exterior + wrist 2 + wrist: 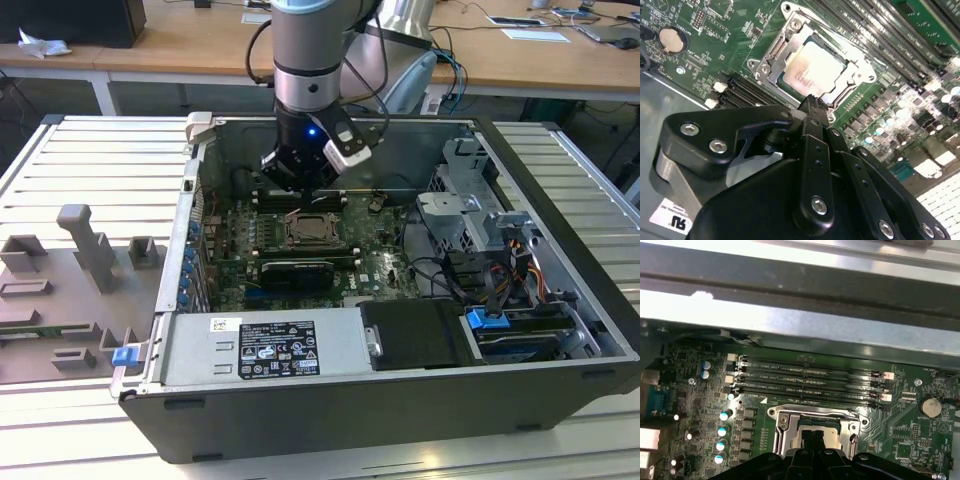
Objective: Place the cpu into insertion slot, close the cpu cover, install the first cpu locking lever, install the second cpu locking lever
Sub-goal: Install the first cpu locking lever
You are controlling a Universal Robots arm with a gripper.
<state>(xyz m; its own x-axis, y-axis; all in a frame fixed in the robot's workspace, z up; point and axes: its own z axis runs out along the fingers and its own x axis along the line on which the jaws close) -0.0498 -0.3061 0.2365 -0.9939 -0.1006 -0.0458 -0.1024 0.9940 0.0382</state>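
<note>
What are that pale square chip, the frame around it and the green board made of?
The cpu looks metal-topped: its face is pale silvery-beige with a dull, even sheen. The cover seems to be bare steel or similar: bright, reflective, with thin pressed edges. The board is probably a lacquered laminate: glossy green with fine traces, though the look alone can't settle it.

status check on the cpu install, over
Gripper shut, empty, at slot edge. cpu seated in insertion slot, cpu cover down over it. Nothing blocking.
</note>
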